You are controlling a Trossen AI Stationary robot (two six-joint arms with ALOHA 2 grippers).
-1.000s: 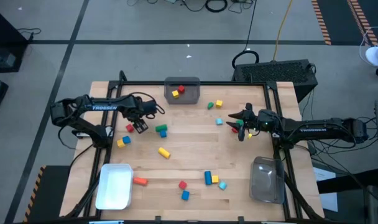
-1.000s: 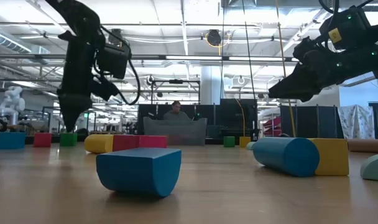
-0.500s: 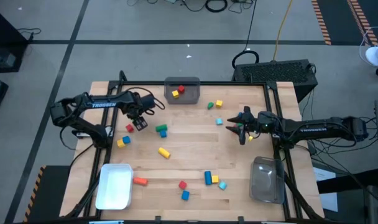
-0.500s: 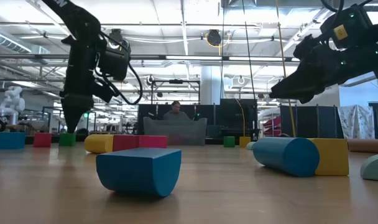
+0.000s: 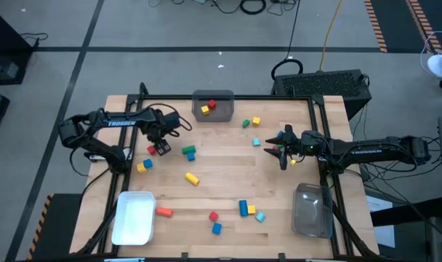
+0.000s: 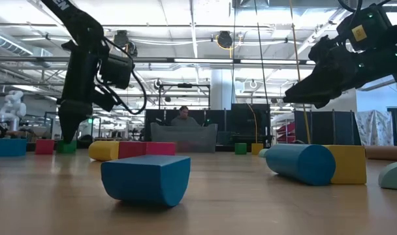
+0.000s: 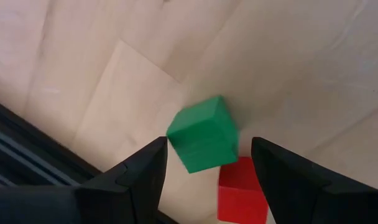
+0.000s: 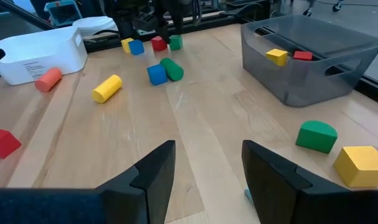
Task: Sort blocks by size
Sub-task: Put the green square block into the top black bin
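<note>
Where frame rail [image 7: 27,155] nears: green cube [image 7: 202,133]

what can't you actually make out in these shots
- High view: the left gripper covers the green cube under it.
- Left wrist view: the red cube is cut off by the picture's edge.
- High view: what lies in the clear bin cannot be told.

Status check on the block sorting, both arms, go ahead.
Left tool open over small green cube, red cube beside it. Right tool open, empty, above the table. Nothing between tool and cube.
</note>
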